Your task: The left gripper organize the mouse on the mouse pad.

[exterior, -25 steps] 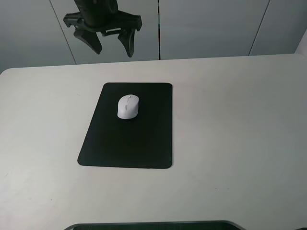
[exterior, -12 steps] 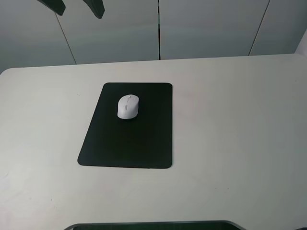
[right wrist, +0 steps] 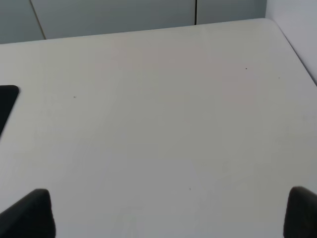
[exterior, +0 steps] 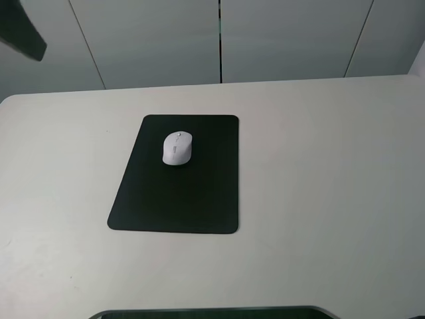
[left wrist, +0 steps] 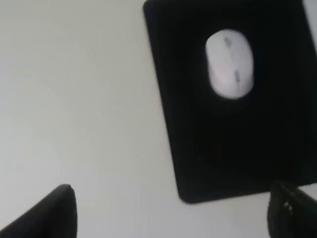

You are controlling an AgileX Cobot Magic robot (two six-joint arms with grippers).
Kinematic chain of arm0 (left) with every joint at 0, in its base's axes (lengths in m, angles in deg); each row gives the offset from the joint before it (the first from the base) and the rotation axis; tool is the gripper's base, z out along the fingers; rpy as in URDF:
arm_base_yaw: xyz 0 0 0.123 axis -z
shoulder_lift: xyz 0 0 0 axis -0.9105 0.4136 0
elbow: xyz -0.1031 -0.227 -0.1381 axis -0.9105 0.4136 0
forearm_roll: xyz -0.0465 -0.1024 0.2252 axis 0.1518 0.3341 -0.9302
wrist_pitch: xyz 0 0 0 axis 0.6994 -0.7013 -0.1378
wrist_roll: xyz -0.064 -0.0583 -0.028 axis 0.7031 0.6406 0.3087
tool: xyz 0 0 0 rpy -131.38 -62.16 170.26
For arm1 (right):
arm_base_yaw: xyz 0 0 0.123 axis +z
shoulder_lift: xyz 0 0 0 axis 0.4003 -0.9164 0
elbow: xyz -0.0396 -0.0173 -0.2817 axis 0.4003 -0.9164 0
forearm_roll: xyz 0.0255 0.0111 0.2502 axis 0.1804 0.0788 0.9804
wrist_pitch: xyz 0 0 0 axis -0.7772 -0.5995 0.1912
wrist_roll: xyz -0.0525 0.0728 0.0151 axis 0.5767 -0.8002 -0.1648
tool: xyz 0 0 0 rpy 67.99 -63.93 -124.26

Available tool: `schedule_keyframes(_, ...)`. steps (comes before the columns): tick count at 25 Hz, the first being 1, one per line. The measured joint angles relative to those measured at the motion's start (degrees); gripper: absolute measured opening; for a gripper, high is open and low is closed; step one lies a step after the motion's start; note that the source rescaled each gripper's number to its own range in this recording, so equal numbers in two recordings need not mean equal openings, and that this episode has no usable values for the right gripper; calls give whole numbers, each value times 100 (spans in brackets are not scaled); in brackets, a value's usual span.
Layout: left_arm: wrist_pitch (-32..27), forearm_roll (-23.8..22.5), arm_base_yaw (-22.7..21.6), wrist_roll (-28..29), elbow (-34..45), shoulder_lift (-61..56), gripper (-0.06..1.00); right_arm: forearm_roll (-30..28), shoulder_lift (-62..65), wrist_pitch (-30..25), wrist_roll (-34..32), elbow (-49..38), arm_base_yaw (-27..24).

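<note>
The white-grey mouse point(exterior: 177, 147) lies on the far half of the black mouse pad point(exterior: 174, 199), scroll wheel pointing away. High at the far left corner, only one dark finger point(exterior: 25, 34) of my left gripper shows, well away from the mouse. In the left wrist view the mouse point(left wrist: 230, 63) sits on the pad point(left wrist: 233, 144) far below my left gripper point(left wrist: 171, 213), which is open and empty. My right gripper point(right wrist: 166, 213) is open over bare table, with nothing between its fingers.
The pale table point(exterior: 319, 173) spreads wide around the pad. A pad corner point(right wrist: 6, 101) shows in the right wrist view. Grey wall panels point(exterior: 285, 40) stand behind the table's far edge. A dark curved edge point(exterior: 212, 312) lies at the near side.
My left gripper has moved up and to the left, from above the pad's far edge to the corner of the view. The mouse and pad have not moved.
</note>
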Motion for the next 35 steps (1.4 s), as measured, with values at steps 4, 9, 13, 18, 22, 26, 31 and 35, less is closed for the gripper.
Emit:
schedule_keyframes(4,0,0,-415,51,694,-830,93,0,0,0,0,0,0)
schedule_keyframes(9,0,139,-1086,-295,1412,-2056,93,0,0,0,0,0,0)
schedule_keyframes(13,-3,175,-1562,-563,1877,-3117,93,0,0,0,0,0,0)
schedule_keyframes(18,-3,200,-2083,-663,2269,-4286,94,0,0,0,0,0,0)
schedule_keyframes(22,-14,203,-2557,-797,2532,-5088,94,0,0,0,0,0,0)
schedule_keyframes(26,-14,264,-3092,-958,2762,-5806,94,0,0,0,0,0,0)
schedule_keyframes(31,-27,614,-3388,-1100,3036,-6585,95,0,0,0,0,0,0)
schedule_keyframes(35,-51,883,-3396,-1329,3167,-6647,95,0,0,0,0,0,0)
